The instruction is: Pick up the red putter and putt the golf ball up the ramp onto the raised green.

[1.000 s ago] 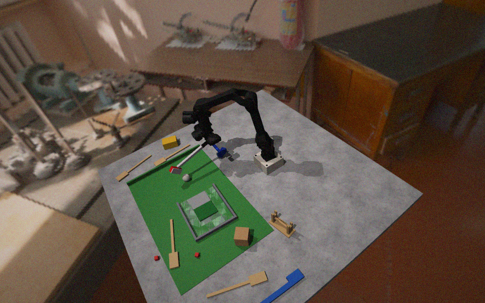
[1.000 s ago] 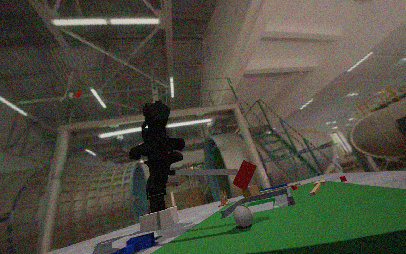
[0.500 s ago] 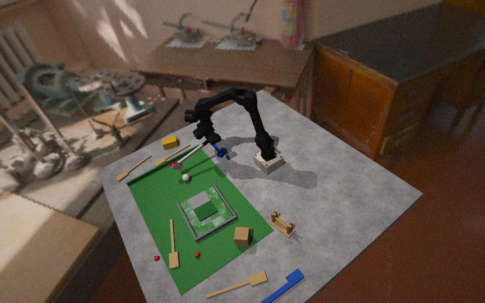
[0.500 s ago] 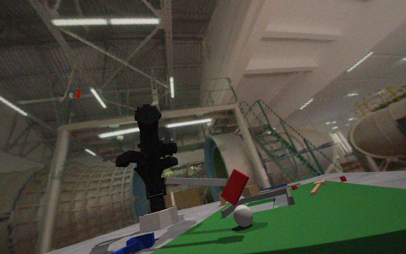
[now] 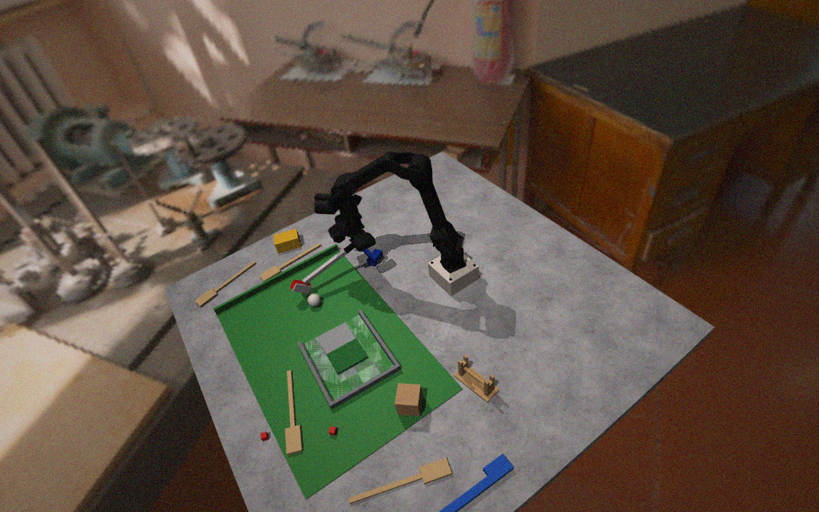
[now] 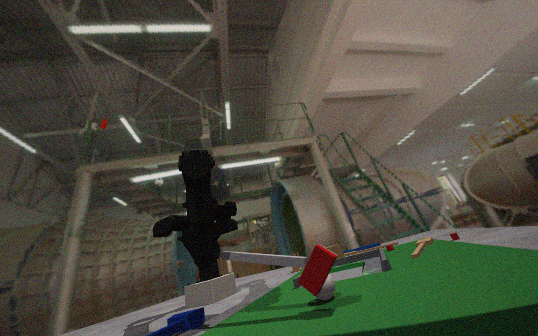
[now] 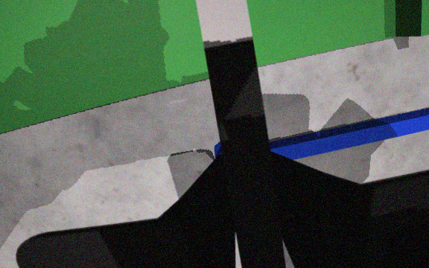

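My gripper (image 5: 350,248) (image 6: 217,255) (image 7: 241,161) is shut on the dark grip of the red putter (image 5: 327,266) (image 6: 317,270) (image 7: 225,18). The pale shaft slants down over the mat, with the red-and-white head low above it. The white golf ball (image 5: 314,299) (image 6: 327,290) rests on the green mat (image 5: 253,331) (image 6: 442,288). The head is close beside the ball, on its side away from the ramp; I cannot tell whether they touch. The grey ramp (image 5: 336,336) leads to the raised green (image 5: 348,357), inside grey walls. Ball and putter head are outside the wrist view.
A blue putter (image 5: 374,256) (image 6: 186,319) (image 7: 334,139) lies under my gripper. A low green wall (image 5: 259,289) edges the mat behind the putter head. A tan block (image 5: 408,399), a wooden stand (image 5: 475,380), wooden putters, a second blue putter (image 5: 497,467) and a yellow block (image 5: 286,241) stand farther out.
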Controlling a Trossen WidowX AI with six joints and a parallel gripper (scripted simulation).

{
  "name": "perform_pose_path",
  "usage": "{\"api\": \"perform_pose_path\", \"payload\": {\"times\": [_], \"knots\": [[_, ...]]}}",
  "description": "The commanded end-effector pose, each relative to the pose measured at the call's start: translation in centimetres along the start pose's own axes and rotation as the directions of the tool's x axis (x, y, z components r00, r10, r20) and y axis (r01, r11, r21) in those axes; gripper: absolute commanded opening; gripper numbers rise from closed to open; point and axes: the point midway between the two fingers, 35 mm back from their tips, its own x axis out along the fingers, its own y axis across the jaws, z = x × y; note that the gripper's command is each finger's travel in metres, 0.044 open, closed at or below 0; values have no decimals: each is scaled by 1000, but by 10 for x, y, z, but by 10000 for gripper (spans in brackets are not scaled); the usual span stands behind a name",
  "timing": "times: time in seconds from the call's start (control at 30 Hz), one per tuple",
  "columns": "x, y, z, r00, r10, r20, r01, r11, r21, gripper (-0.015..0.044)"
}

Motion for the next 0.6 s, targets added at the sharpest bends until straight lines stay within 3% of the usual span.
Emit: {"api": "perform_pose_path", "payload": {"times": [0.0,0.57], "knots": [[6,-1,1,1000,-4,3,4,1000,4,0],[16,0,0,1000,1,-1,-1,1000,1,0]]}}
